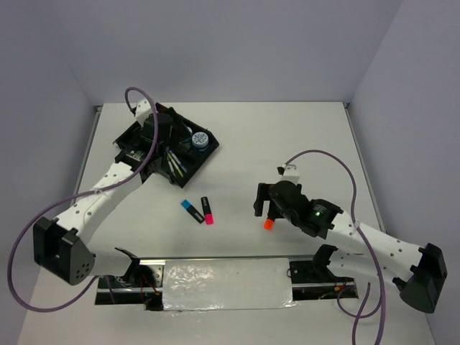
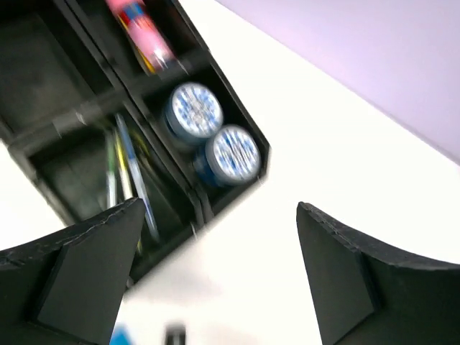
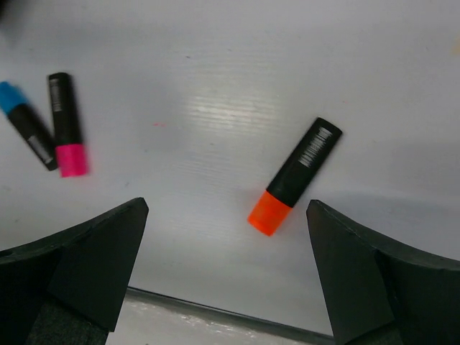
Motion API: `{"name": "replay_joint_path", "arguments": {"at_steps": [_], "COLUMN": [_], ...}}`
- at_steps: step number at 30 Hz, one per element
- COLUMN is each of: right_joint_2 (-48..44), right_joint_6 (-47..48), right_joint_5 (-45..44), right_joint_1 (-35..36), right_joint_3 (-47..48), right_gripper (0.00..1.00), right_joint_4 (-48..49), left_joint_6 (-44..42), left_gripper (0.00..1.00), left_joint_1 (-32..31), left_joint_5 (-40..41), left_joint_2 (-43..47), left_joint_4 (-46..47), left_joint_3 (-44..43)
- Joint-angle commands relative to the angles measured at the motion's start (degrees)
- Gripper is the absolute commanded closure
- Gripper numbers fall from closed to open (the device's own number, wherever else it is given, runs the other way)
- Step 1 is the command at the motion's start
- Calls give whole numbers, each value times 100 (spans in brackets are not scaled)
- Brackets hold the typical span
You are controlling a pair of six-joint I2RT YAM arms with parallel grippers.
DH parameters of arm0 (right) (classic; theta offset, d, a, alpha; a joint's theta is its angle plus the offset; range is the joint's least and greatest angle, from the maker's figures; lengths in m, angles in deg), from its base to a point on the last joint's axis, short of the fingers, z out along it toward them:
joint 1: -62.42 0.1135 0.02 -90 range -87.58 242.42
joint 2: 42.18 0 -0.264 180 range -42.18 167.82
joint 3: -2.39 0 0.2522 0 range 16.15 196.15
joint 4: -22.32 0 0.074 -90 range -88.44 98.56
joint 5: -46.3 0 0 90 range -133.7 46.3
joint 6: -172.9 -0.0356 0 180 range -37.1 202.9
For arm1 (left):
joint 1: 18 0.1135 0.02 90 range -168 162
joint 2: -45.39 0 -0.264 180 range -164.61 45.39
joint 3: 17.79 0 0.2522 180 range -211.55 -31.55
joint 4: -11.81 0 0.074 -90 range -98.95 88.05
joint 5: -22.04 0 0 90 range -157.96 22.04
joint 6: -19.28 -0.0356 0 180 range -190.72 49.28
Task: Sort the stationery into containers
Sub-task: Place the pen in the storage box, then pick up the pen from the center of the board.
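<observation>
While the left gripper [image 2: 219, 215] hangs open and empty over the tray [image 2: 43, 65], the right gripper [image 3: 226, 210] gapes above the orange highlighter [image 3: 295, 176] on the table; lying slantwise and off-centre, it may skid from closing jaws.

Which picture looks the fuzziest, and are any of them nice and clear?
Left wrist view: the fuzziest, the black tray and two round blue tubs smeared. Right wrist view: orange highlighter fairly crisp, pink highlighter soft at the edge. Top external view: sharp, with some glare on the shiny strip low in frame.
</observation>
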Motion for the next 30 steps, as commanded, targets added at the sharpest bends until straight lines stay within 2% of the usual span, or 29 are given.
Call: {"name": "replay_joint_path", "arguments": {"at_steps": [1, 5, 6, 7, 9, 12, 17, 22, 26, 28, 30], "right_joint_2": [248, 390, 355, 311, 110, -276, -901, -1016, -973, -981, -990], "right_joint_6": [-789, -1203, -1213, -1213, -1178, -1178, -923, -765, -633, -615, -607], "right_joint_5": [-633, -924, -890, -741, -574, -371, -11, 69, 244, 253, 227], "right_joint_1": [-62, -97, -98, -98, -80, -80, -89, -71, -71, -71, -71], "right_joint_3": [315, 307, 289, 211, 122, -132, -397, -493, -590, -616, -616], "right_gripper": [0, 0, 0, 0, 0, 0, 4, 4, 5, 5, 5], "right_joint_4": [-507, -727, -684, -640, -490, -385, -191, -226, -68, -7, 2], "left_joint_6": [571, 1793, 2430, 2698, 3225, 3560, 3553, 3457, 3491, 3474, 3491], "left_gripper": [1, 1, 1, 1, 1, 6, 13, 15, 19, 30, 35], "left_joint_1": [-752, -1783, -1933, -2195, -2312, -2382, -2382, -2374, -2382, -2382, -2374], "left_joint_5": [130, 298, 393, 447, 465, 394, 421, 210, 289, 306, 298], "left_joint_2": [331, 551, 569, 586, 587, 464, 43, -590, -1012, -1100, -1171], "left_joint_4": [-2227, -2942, -3083, -3189, -3269, -3163, -2751, -2399, -2486, -2539, -2539], "left_joint_3": [-57, 540, 820, 962, 1348, 1595, 1702, 1649, 1482, 1403, 1403]}}
